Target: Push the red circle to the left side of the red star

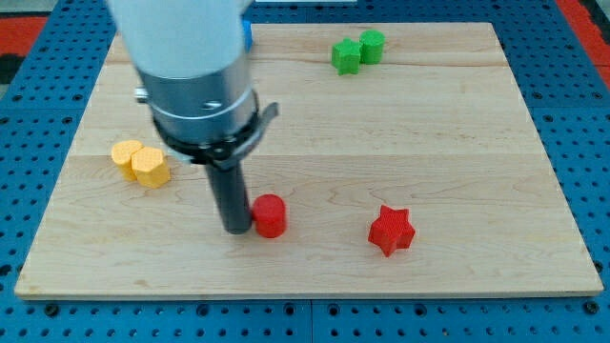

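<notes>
The red circle [271, 215] stands on the wooden board [457, 143] near the view's bottom centre. The red star [392, 230] lies to its right, apart from it by about a hundred pixels. My tip [236, 230] rests on the board right against the left side of the red circle, touching or nearly touching it. The rod rises from there into the arm's grey and white body at the view's top left.
Two yellow blocks [141, 163] sit together at the view's left, one a hexagon. Two green blocks [357, 50] sit together at the view's top, right of centre. A bit of blue [247, 36] shows behind the arm. The board's bottom edge runs just below the red blocks.
</notes>
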You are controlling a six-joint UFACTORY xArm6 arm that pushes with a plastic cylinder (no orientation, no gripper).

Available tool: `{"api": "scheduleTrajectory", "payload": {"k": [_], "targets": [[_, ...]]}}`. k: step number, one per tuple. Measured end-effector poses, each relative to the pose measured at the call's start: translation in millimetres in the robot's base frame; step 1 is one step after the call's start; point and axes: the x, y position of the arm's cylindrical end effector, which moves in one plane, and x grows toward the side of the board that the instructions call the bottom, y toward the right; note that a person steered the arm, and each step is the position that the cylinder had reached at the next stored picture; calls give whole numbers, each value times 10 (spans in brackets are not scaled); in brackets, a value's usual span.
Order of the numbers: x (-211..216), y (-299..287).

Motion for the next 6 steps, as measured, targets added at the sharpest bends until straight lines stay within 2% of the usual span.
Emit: {"api": "scheduleTrajectory", "payload": {"k": [1, 2, 3, 5, 6], "targets": [[0, 193], [-122, -205], [-214, -52], [-182, 752], [-45, 935]]}}
